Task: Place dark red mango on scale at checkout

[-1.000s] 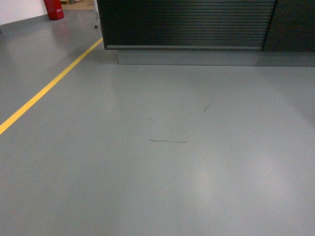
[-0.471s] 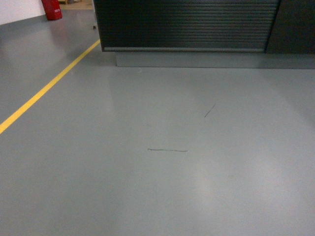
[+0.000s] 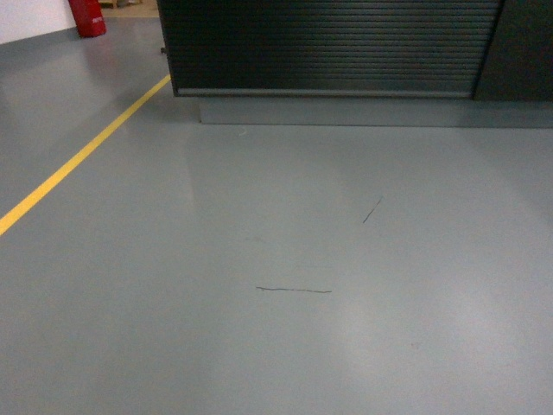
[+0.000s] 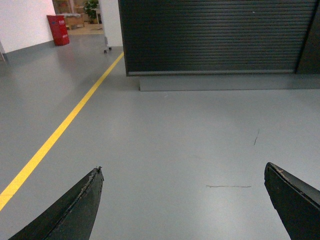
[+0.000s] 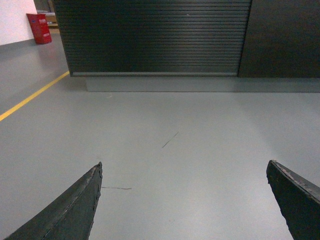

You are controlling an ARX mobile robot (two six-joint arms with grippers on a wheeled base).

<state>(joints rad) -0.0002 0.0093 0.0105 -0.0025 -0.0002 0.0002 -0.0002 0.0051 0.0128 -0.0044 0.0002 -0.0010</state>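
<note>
The checkout [image 3: 328, 47] shows only its black ribbed front, at the top of the head view; I also see the checkout [image 4: 215, 37] in the left wrist view and the checkout [image 5: 155, 37] in the right wrist view. Its top is out of view. The dark red mango and the scale are out of view. My left gripper [image 4: 182, 170] is open over bare grey floor, nothing between its fingers. My right gripper [image 5: 184, 167] is open too, with only floor between its fingers. Neither gripper appears in the head view.
A yellow floor line [image 3: 78, 160] runs diagonally on the left. A red object [image 3: 86, 17] stands far left by a white wall. Thin dark scuffs [image 3: 294, 290] mark the grey floor. A plain dark panel [image 5: 285, 37] adjoins the ribbed front on the right.
The checkout front has grown larger and the floor scuffs have slid down the head view: the base has rolled forward towards the counter.
</note>
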